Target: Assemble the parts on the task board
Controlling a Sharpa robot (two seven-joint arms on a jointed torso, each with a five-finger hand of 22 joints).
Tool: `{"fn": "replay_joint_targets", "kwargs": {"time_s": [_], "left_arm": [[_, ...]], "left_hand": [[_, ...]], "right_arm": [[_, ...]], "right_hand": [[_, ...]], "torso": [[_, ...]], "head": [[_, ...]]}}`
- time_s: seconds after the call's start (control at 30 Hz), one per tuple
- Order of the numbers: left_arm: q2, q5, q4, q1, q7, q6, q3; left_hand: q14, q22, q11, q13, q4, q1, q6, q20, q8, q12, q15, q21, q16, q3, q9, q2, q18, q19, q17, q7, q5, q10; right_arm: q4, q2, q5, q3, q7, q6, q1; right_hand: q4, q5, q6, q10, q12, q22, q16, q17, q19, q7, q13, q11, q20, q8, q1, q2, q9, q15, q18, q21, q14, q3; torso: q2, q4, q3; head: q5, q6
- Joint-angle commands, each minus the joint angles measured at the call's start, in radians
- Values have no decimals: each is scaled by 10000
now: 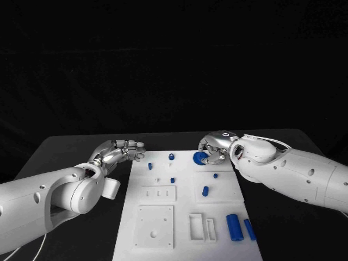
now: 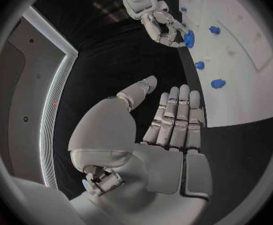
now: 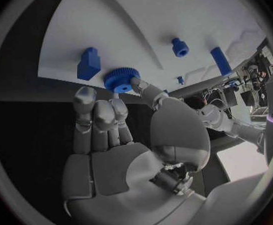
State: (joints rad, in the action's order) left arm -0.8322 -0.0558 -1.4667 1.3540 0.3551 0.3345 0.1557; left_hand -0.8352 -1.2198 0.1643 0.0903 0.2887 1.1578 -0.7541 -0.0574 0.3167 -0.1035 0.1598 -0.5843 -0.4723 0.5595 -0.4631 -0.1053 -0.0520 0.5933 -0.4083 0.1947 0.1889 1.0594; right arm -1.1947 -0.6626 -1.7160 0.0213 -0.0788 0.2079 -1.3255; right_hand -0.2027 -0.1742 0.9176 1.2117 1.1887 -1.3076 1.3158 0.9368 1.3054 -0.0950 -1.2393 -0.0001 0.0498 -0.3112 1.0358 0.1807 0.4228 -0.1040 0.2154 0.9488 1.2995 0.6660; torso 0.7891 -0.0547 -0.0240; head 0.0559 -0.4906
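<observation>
The white task board point(image 1: 184, 249) lies in the middle of the black table. At its far edge stands a round blue gear point(image 1: 198, 158), and my right hand point(image 1: 216, 147) pinches it between thumb and fingertips. The right wrist view shows the thumb against the gear's point(image 3: 119, 78) toothed rim, with the fingers point(image 3: 100, 114) just beneath it. My left hand point(image 1: 123, 148) hovers off the board's far left corner. Its fingers point(image 2: 174, 120) are straight, the thumb is apart, and it holds nothing. The left wrist view also shows the right hand point(image 2: 158, 20) curled round the gear point(image 2: 189, 39).
Several small blue pegs point(image 1: 172, 179) stand in the board's far half, and a blue block point(image 3: 88, 63) sits beside the gear. Two blue cylinders point(image 1: 232, 227) lie near the board's front right, next to white raised frames point(image 1: 197, 227). Black table flanks both sides.
</observation>
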Motion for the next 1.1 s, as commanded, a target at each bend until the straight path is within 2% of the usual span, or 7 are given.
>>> {"fn": "replay_joint_targets", "kwargs": {"time_s": [0.03, 0.2, 0.5, 0.8, 1.1], "left_arm": [[19, -32, -13, 17, 59, -144, -8], [30, -32, 19, 17, 63, -144, -8], [33, -32, 59, 17, 79, -123, -8], [33, -32, 61, 18, 79, -116, -8], [41, -32, 58, 18, 80, -120, -8]], "left_hand": [[71, -13, 57, -14, -3, -25, 61, -13, -49, 58, -5, -57, 44, 79, 16, -31, -176, -77, 15, 72, -58, -3], [72, -13, 58, -14, -4, -27, 61, -14, -49, 61, -4, -58, 44, 80, 16, -28, -176, -77, 15, 73, -58, -2], [72, -13, 58, -14, -3, -28, 62, -15, -50, 66, -4, -59, 44, 80, 16, -28, -176, -79, 16, 73, -58, 0], [73, -13, 58, -13, -1, -26, 61, -15, -50, 70, -4, -61, 44, 83, 15, -27, -178, -80, 16, 73, -56, 2], [73, -13, 58, -13, 0, -25, 60, -15, -50, 75, -4, -62, 43, 84, 15, -26, -179, -81, 17, 73, -55, 5]], "right_arm": [[-51, -12, -501, 78, -279, -58, 112], [-289, -35, -675, 75, -549, 507, 112], [-1127, -92, -1024, 17, -970, 1414, 87], [-1662, 135, -1281, 14, -1190, 1676, 79], [-1810, 531, -1320, 15, -1186, 1707, 81]], "right_hand": [[101, 56, 778, 73, 43, -184, -73, 20, -23, -121, 8, -43, -8, -166, 49, 85, 62, -70, 464, 43, 8, 53], [219, 149, 804, 113, 70, -184, -86, 40, -3, -109, 1, -55, 4, -164, 54, 152, 60, -82, 464, 75, 23, 138], [657, 588, 875, 202, 106, -177, -128, 102, 58, -86, 12, -80, 57, -157, 263, 483, 55, -106, 464, 172, 67, 634], [914, 806, 893, 214, 88, -168, -155, 138, 73, -82, 45, -84, 71, -145, 378, 655, 52, -110, 464, 210, 85, 898], [1036, 942, 904, 219, 86, -165, -171, 153, 78, -79, 52, -85, 76, -142, 444, 726, 52, -111, 464, 225, 94, 1018]], "torso": [[2, -9, 1], [2, -29, 0], [-3, -16, 6], [4, -16, 8], [9, -33, 11]], "head": [[11, 7], [-2, 14], [-56, 35], [-125, 76], [-141, 86]]}}
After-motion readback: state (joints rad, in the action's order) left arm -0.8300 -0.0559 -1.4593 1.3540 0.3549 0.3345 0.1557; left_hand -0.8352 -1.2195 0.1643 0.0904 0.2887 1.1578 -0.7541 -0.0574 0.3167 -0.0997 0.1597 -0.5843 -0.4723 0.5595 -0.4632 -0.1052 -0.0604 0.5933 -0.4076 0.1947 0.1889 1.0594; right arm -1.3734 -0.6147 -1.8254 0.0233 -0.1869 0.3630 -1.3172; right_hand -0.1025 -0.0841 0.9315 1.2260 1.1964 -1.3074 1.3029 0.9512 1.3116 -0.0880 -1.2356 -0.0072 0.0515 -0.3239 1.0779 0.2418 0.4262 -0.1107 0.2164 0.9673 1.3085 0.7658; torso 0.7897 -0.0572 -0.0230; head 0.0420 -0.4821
